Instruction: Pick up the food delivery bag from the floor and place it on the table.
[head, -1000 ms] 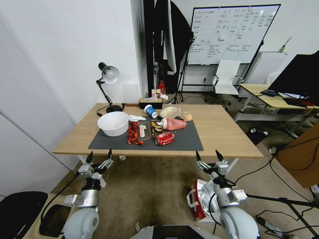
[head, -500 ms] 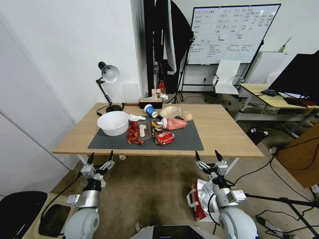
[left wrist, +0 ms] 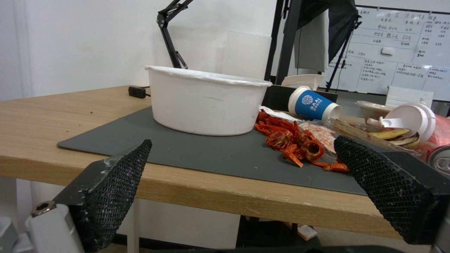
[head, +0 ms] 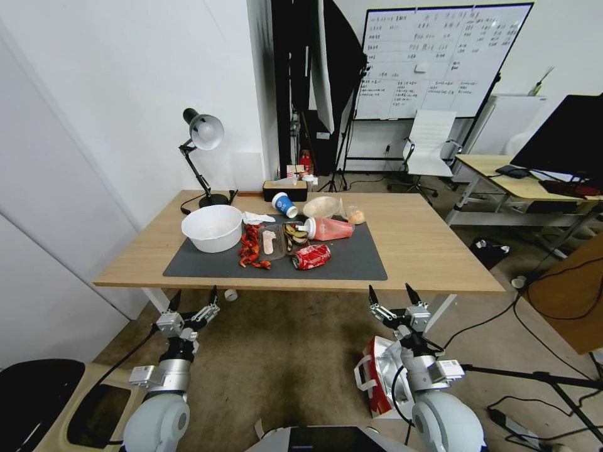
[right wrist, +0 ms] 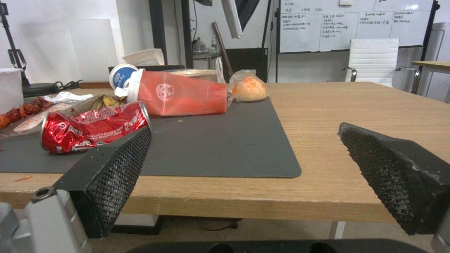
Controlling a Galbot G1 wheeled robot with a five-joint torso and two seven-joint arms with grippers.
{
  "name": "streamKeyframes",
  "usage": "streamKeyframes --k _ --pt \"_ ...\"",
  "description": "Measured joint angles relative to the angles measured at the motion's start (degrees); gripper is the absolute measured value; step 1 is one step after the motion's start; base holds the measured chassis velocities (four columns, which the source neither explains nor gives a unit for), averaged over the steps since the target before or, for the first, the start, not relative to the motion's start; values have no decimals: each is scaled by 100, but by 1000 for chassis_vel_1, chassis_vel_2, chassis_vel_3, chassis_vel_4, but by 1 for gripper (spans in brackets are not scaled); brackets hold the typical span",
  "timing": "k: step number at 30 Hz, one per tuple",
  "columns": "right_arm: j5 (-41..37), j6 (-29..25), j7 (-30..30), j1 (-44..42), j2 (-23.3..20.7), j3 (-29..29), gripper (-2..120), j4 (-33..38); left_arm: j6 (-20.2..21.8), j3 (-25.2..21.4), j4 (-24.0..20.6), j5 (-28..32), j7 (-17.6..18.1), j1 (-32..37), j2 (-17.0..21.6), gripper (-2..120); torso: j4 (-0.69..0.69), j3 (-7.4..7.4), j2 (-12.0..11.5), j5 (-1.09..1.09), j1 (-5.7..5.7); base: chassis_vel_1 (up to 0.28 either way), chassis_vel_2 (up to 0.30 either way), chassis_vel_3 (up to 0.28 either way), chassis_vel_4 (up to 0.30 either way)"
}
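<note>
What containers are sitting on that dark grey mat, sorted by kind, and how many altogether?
Large white round plastic bowl: 1
Cups lying on their sides, one blue paper cup and one red plastic cup with a white lid: 2
Crushed red drink can: 1
Total: 4

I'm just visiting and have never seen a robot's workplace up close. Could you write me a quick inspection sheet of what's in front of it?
Surface: light-wood table with a dark grey mat.
Job's things: food delivery bag on the floor, beside the right arm, not on the table.
Clutter: white bowl, red food scraps, crushed red can, tipped red cup, blue paper cup.
Grippers: left gripper and right gripper both open, empty, held before the table's near edge.
Cables: black cables across the floor at right.
Surroundings: desk lamp, whiteboard, white office chair.
</note>
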State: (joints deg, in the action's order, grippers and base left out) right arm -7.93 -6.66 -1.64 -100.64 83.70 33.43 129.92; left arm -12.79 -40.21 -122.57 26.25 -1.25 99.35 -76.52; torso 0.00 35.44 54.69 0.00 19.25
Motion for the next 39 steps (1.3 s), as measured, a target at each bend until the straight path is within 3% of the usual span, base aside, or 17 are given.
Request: streamKeyframes --k 39 --pt "-8 101 129 -27 87 40 100 23 15 -5 -76 -49 -67 89 8 100 0 -587 -1022 0 -434 0 0 0 0"
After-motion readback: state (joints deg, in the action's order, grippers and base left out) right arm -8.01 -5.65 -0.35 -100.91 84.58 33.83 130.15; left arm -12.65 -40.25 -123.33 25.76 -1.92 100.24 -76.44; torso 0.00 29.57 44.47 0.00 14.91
